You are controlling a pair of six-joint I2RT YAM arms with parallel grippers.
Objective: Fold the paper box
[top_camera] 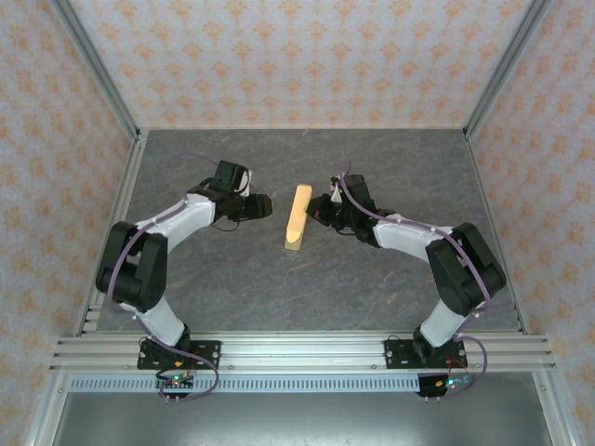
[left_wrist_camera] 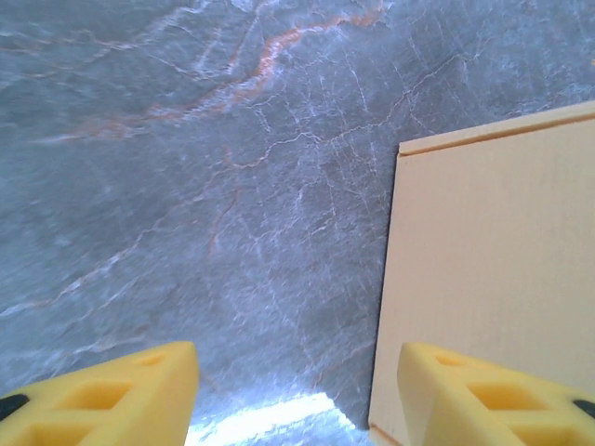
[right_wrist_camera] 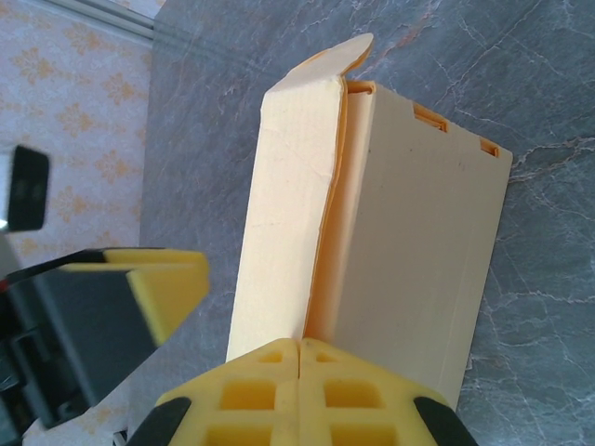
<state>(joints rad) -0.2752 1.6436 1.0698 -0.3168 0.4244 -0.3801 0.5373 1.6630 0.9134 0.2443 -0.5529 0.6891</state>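
The paper box (top_camera: 297, 216) is a long, narrow orange-yellow carton lying on the grey table between my two grippers. In the right wrist view the paper box (right_wrist_camera: 409, 242) has a long side flap (right_wrist_camera: 284, 204) standing slightly off its body, with a rounded tab at the far end. My right gripper (right_wrist_camera: 299, 358) is shut, its joined tips pressing at the seam between flap and body. My left gripper (left_wrist_camera: 297, 395) is open just left of the paper box (left_wrist_camera: 493, 269), with bare table between its fingers. One left finger (right_wrist_camera: 167, 283) shows beside the flap.
The grey marbled table (top_camera: 232, 288) is enclosed by patterned walls, with aluminium posts (top_camera: 98, 74) at the back corners. A metal rail (top_camera: 307, 348) carrying both arm bases runs along the near edge. Open table lies in front of and behind the box.
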